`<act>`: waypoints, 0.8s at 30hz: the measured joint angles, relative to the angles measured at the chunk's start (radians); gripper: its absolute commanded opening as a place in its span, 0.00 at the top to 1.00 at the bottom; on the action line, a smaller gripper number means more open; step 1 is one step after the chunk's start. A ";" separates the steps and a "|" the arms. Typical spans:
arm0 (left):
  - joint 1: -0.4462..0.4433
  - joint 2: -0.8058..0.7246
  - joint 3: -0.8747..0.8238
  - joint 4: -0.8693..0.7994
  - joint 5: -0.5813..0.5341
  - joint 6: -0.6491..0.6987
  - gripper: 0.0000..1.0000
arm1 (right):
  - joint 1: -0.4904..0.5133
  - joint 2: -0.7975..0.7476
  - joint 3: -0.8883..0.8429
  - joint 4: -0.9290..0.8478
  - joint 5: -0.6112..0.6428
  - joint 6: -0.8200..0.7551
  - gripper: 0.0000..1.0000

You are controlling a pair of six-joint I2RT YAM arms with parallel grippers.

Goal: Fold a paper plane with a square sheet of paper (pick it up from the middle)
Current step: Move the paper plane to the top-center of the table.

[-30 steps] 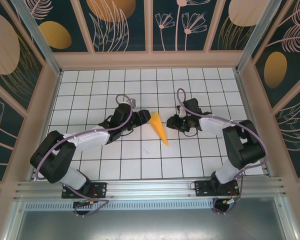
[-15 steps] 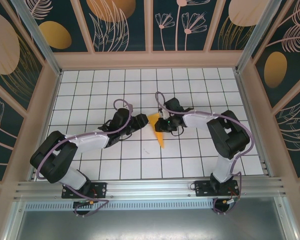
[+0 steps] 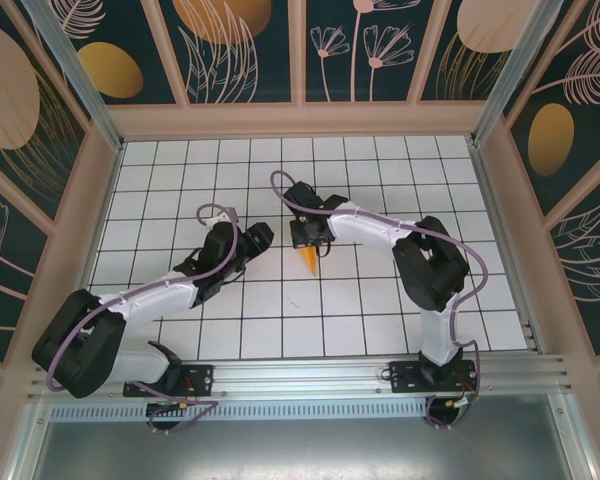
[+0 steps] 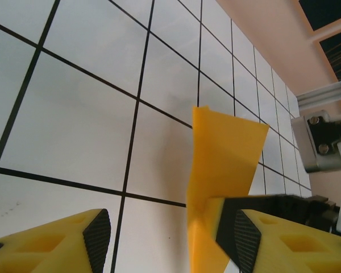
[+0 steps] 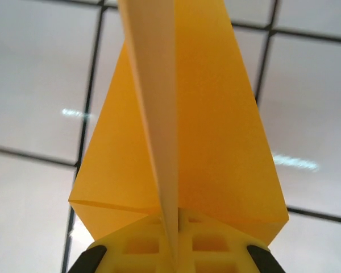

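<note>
White gridded bench (image 3: 380,300), floral-panel walls (image 3: 370,50), right gripper (image 5: 171,245) jaws pinching paper plane (image 5: 213,142), left gripper (image 4: 165,239) jaws spread nearby

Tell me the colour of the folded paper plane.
Plain orange-yellow, unmarked; the paper plane shows best in the right wrist view.

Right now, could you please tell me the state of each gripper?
Left gripper: open, holding nothing.
Right gripper: closed on the folded orange-yellow paper plane.
</note>
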 measured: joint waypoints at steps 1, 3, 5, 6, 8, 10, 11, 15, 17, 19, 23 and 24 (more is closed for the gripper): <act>0.000 -0.002 -0.002 -0.002 -0.004 0.000 0.37 | -0.015 0.023 0.029 -0.015 0.009 0.001 0.98; 0.002 -0.003 -0.006 -0.003 -0.007 0.000 0.37 | -0.039 0.075 0.081 -0.037 0.019 0.002 0.95; 0.003 -0.003 -0.011 -0.005 -0.007 0.000 0.37 | -0.053 0.137 0.130 -0.051 0.023 0.002 0.91; 0.003 -0.003 -0.013 -0.006 -0.007 0.000 0.37 | -0.056 0.158 0.142 -0.055 0.022 0.003 0.88; 0.003 -0.003 -0.017 -0.008 -0.007 0.000 0.37 | -0.056 0.197 0.161 -0.066 0.021 0.002 0.84; 0.003 -0.003 -0.019 -0.010 -0.007 0.000 0.37 | -0.056 0.206 0.176 -0.077 0.019 0.004 0.81; 0.003 -0.003 -0.020 -0.011 -0.006 0.000 0.37 | -0.056 0.206 0.182 -0.082 0.016 0.003 0.81; 0.003 -0.003 -0.021 -0.010 -0.006 0.000 0.36 | -0.056 0.206 0.192 -0.094 0.011 0.003 0.79; 0.003 -0.002 -0.021 -0.010 -0.003 0.000 0.36 | -0.056 0.206 0.193 -0.100 0.011 0.003 0.78; 0.003 0.002 -0.021 -0.010 0.003 0.000 0.36 | -0.056 0.206 0.203 -0.115 0.012 0.005 0.73; 0.003 0.019 -0.021 -0.010 0.020 0.000 0.35 | -0.054 0.204 0.227 -0.138 0.012 0.002 0.66; 0.003 0.023 -0.021 -0.010 0.021 0.000 0.35 | -0.054 0.203 0.231 -0.143 0.012 0.000 0.63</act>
